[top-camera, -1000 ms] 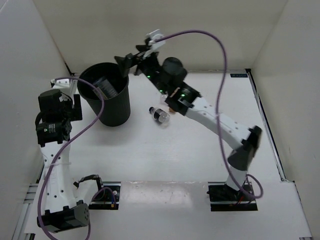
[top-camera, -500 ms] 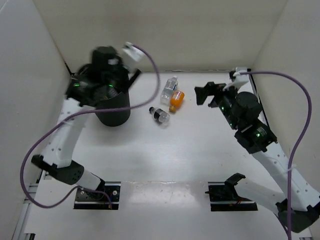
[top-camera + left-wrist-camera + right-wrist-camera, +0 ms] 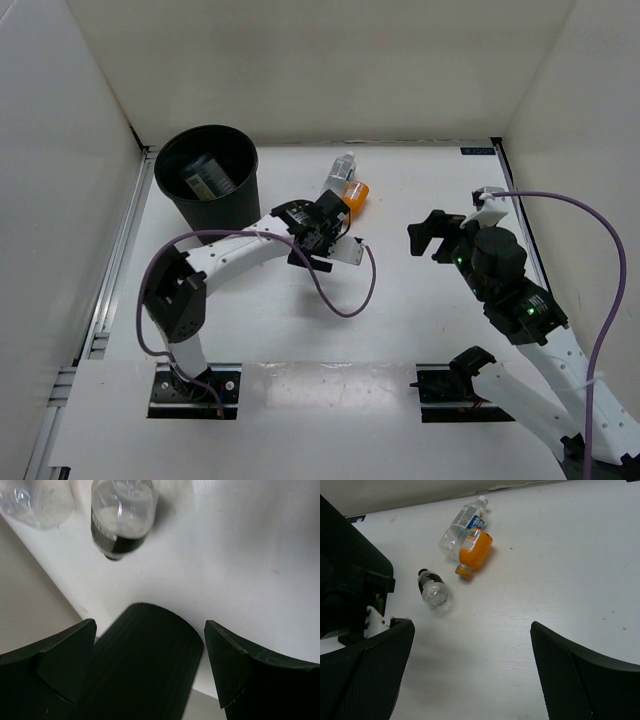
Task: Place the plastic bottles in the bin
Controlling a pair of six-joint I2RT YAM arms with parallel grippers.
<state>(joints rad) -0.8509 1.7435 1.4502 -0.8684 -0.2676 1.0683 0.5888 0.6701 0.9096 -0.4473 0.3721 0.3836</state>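
Bottles on the white tabletop [image 3: 400,310]: clear labelled plastic bottle [image 3: 462,522] touching orange-filled bottle [image 3: 476,550], small black-capped bottle [image 3: 432,590] nearby. More bottles [image 3: 205,178] lie inside the tall round black plastic bin [image 3: 230,212]. Left end effector [image 3: 150,650], fingers apart, reaches just short of the small black-capped bottle; right end effector [image 3: 470,675] hangs spread, well apart.

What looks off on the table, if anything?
Nothing is spilled or damaged. Three bottles lie on their sides: the labelled bottle and orange bottle side by side, the black-capped bottle apart from them. The bin stands upright.
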